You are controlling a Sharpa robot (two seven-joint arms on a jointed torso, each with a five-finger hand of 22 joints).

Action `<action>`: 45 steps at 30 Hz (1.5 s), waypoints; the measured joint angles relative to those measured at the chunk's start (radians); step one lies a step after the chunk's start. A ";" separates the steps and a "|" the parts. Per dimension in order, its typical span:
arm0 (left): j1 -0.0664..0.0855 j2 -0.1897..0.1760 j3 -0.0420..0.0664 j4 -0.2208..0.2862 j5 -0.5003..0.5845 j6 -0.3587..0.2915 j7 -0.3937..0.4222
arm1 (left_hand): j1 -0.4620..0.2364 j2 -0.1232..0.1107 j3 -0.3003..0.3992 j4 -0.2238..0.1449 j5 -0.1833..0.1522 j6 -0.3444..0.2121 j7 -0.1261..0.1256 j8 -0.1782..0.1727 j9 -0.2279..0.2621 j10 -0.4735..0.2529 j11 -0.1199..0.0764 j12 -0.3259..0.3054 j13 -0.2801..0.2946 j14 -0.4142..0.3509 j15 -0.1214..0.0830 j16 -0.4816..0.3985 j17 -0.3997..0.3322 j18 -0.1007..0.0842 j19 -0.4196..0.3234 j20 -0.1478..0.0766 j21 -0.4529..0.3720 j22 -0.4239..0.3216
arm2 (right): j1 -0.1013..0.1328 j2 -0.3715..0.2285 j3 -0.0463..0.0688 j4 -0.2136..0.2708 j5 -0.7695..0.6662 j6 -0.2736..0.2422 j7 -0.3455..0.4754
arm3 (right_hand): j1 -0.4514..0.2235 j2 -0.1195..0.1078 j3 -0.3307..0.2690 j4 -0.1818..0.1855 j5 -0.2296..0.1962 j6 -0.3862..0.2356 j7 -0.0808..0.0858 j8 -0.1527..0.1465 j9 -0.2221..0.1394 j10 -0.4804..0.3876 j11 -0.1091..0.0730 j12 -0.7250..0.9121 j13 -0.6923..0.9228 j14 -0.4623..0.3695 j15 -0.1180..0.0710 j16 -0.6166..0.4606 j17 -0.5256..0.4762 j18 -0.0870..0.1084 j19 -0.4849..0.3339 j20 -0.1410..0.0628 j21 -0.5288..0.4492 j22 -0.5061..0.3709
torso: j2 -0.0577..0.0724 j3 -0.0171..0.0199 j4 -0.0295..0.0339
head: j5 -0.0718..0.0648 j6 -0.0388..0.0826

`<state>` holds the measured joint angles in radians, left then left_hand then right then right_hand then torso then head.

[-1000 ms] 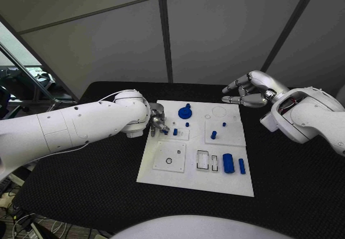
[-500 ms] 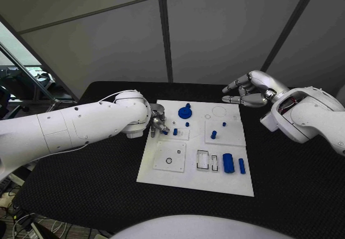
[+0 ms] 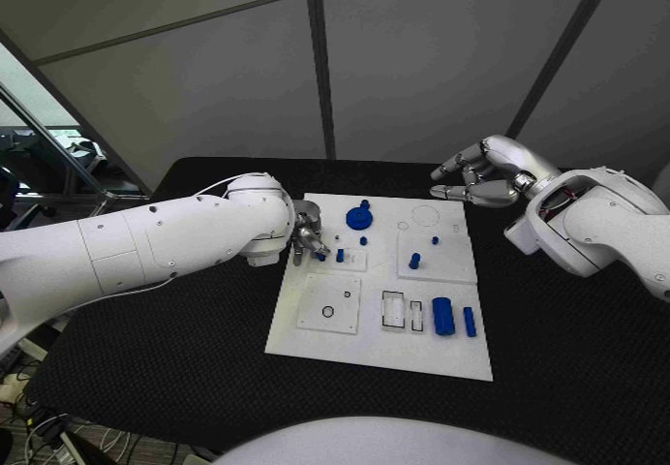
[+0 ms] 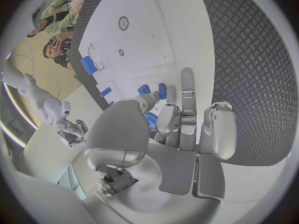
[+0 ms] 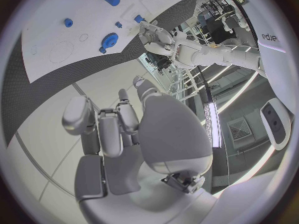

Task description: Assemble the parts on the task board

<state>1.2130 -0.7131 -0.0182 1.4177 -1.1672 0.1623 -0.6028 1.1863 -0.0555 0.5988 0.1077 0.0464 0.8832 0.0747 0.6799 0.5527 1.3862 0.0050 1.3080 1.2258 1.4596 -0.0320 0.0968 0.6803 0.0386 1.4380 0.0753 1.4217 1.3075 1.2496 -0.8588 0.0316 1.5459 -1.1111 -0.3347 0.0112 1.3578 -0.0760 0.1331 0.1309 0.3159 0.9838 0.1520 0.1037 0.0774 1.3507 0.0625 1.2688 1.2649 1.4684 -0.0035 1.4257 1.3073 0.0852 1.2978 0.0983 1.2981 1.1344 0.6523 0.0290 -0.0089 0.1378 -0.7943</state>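
Task board [image 3: 419, 363] is laid flat in the middle of the black table [image 3: 167, 368], with small blue parts scattered over it. Left hand [image 3: 306, 239] is parked over the board's 9 o'clock edge, fingers pointed down at a little blue peg [image 3: 340, 257] standing in a small square plate; in the left wrist view the fingertips [image 4: 187, 79] are seen right at that blue peg [image 4: 162, 90], but whether it's actually pinched can't be told. Up around 12 o'clock on the board a round blue gear-like knob [image 3: 360, 218] is seen, and two more short pegs [image 3: 414, 261] are standing on the square plate toward 2 o'clock. Down at 4 o'clock a fat blue cylinder [image 3: 444, 317] and a thinner blue bar [image 3: 470, 323] are laid side by side, just beside two empty rectangular slots [image 3: 402, 312]. Right hand [image 3: 482, 179] is held off the board past its 1 o'clock corner, fingers loosely curled, nothing gripped.
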 measured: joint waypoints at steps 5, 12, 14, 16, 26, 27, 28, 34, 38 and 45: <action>0.002 0.012 0.001 -0.012 -0.002 0.011 -0.005 | -0.008 -0.008 0.014 -0.014 0.000 0.009 -0.005 0.007 0.001 0.005 -0.004 0.000 0.004 0.000 0.000 0.000 0.000 0.000 0.002 -0.002 0.000 0.000 | 0.000 0.000 0.000 0.000 0.000 0.000 0.000 | 0.000 0.000 0.000 0.000 0.000 0.000 0.000 0.000 0.000 0.000 0.000 0.000 0.000 0.000 0.000 0.000 0.000 0.000 0.000 0.000 0.000 0.000 | 0.000 0.0001 -0.0006 | -0.002 -0.001; 0.003 0.021 0.001 -0.020 -0.005 0.023 -0.012 | -0.021 -0.013 0.020 -0.020 0.000 0.012 -0.005 0.011 0.002 0.010 -0.006 0.000 0.007 0.004 -0.004 0.000 0.000 0.000 0.007 0.000 0.006 0.000 | 0.000 -0.002 0.000 0.002 0.000 0.001 0.000 | 0.000 0.000 0.000 0.000 0.000 0.000 0.000 0.000 0.000 0.000 0.000 0.000 0.000 0.000 0.000 0.000 0.000 0.000 0.000 0.000 0.000 0.000 | 0.000 0.0001 -0.0012 | -0.005 -0.004; 0.003 0.022 0.001 -0.021 -0.006 0.024 -0.013 | -0.028 -0.019 0.025 -0.025 0.000 0.013 -0.006 0.011 0.003 0.010 -0.006 0.001 0.007 0.004 -0.004 0.000 0.001 0.000 0.007 0.000 0.006 0.000 | 0.000 -0.002 0.000 0.002 0.000 0.001 0.000 | 0.000 0.000 0.000 0.000 0.000 0.000 0.000 0.000 0.000 0.000 0.000 0.000 0.000 0.000 0.000 0.000 0.000 0.000 0.000 0.000 0.000 0.000 | 0.000 0.0001 -0.0012 | -0.006 -0.004; 0.003 0.023 0.001 -0.022 -0.006 0.025 -0.014 | -0.048 -0.023 0.025 -0.025 0.000 0.017 -0.010 0.011 0.003 0.010 -0.007 0.004 0.007 0.004 -0.004 0.000 0.001 0.000 0.007 0.000 0.006 0.000 | 0.000 -0.002 0.000 0.002 0.000 0.001 0.000 | 0.000 0.000 0.000 0.000 0.000 0.000 0.000 0.000 0.000 0.000 0.000 0.000 0.000 0.000 0.000 0.000 0.000 0.000 0.000 0.000 0.000 0.000 | 0.000 0.0001 -0.0011 | -0.007 -0.004; -0.003 0.026 -0.004 -0.025 -0.005 0.025 -0.019 | -0.150 -0.065 -0.122 0.054 0.000 0.038 -0.022 0.015 0.001 0.015 -0.012 0.004 0.007 0.004 -0.004 0.000 0.002 0.000 0.011 -0.004 0.006 0.000 | 0.000 -0.002 0.000 0.002 0.000 0.001 0.000 | 0.000 0.000 -0.003 0.003 0.000 0.000 0.000 0.000 0.000 0.000 0.000 0.000 -0.002 0.000 0.000 0.000 0.000 0.000 0.000 0.000 0.000 -0.001 | 0.000 -0.0005 0.0001 | -0.007 -0.002; -0.003 0.026 -0.004 -0.025 -0.005 0.025 -0.019 | -0.158 -0.068 -0.138 0.063 0.000 0.038 -0.022 0.015 0.000 0.015 -0.012 0.004 0.007 0.004 -0.004 0.000 0.003 0.000 0.011 -0.004 0.006 0.000 | 0.000 -0.002 0.000 0.002 0.000 0.001 0.000 | 0.000 0.000 -0.006 0.006 0.000 0.000 0.000 0.000 0.000 0.000 0.000 0.000 -0.002 0.000 0.000 0.000 0.000 0.000 0.000 0.000 -0.002 -0.002 | 0.000 -0.0005 0.0001 | -0.007 -0.002; -0.003 0.026 -0.004 -0.026 -0.005 0.024 -0.021 | -0.163 -0.074 -0.156 0.069 0.000 0.038 -0.022 0.015 0.000 0.015 -0.012 0.004 0.007 0.004 -0.004 0.000 0.003 0.000 0.011 -0.004 0.006 0.000 | 0.000 -0.002 0.000 0.002 0.000 0.001 0.000 | 0.000 0.000 -0.006 0.006 0.000 0.000 0.000 0.000 0.000 0.000 0.000 0.000 -0.002 0.000 0.000 0.000 0.001 0.000 0.000 0.000 -0.004 -0.002 | 0.000 -0.0005 0.0001 | -0.007 -0.002; -0.004 0.021 -0.004 -0.028 -0.004 0.021 -0.026 | -0.172 -0.083 -0.233 0.097 0.000 0.040 -0.019 0.015 -0.004 0.015 -0.012 0.004 0.007 0.004 -0.004 0.000 0.003 0.000 0.015 0.000 0.012 0.000 | 0.000 -0.003 0.000 0.002 0.000 0.001 0.000 | 0.000 0.000 -0.006 0.006 0.000 0.000 0.000 0.000 0.000 0.000 0.000 0.000 -0.002 0.000 0.000 0.000 0.001 0.000 0.000 0.000 -0.004 -0.002 | -0.001 -0.0006 0.0002 | -0.007 -0.001; -0.004 0.018 -0.004 -0.028 -0.004 0.016 -0.027 | -0.173 -0.083 -0.263 0.109 0.000 0.040 -0.019 0.015 -0.004 0.015 -0.012 0.004 0.007 0.004 -0.004 0.000 0.004 0.000 0.014 0.000 0.012 0.000 | 0.000 -0.003 0.000 0.002 0.000 0.001 0.000 | 0.000 0.000 -0.006 0.006 0.000 0.000 0.000 0.000 0.000 0.000 0.000 0.000 -0.002 0.000 0.000 0.000 0.001 0.000 0.000 0.000 -0.004 -0.002 | -0.001 -0.0007 0.0002 | -0.007 -0.002; -0.005 0.010 -0.003 -0.026 -0.003 0.002 -0.027 | -0.154 -0.065 -0.292 0.118 0.000 0.040 -0.019 0.015 -0.007 0.015 -0.012 0.004 0.006 0.004 -0.004 0.000 0.004 0.000 0.014 0.000 0.012 0.000 | 0.000 -0.004 0.000 0.002 0.000 0.001 0.000 | 0.000 0.000 -0.006 0.006 0.000 0.000 0.000 0.000 0.000 0.000 0.000 0.000 -0.001 0.000 0.000 0.000 0.001 0.000 0.000 0.000 -0.004 -0.002 | -0.001 -0.0011 0.0003 | -0.008 -0.001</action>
<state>1.2084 -0.7026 -0.0213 1.3919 -1.1706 0.1638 -0.6299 1.0320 -0.1206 0.3063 0.2259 0.0464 0.9237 0.0555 0.6947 0.5456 1.4015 -0.0071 1.3119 1.2323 1.4635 -0.0359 0.0968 0.6845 0.0387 1.4525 0.0752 1.4334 1.3074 1.2496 -0.8623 0.0316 1.5475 -1.1115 -0.3341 0.0111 1.3578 -0.0760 0.1270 0.1370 0.3158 0.9838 0.1520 0.1037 0.0774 1.3507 0.0625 1.2688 1.2635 1.4684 -0.0035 1.4257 1.3079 0.0853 1.2978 0.0983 1.2942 1.1322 0.6518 0.0279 -0.0086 0.1296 -0.7955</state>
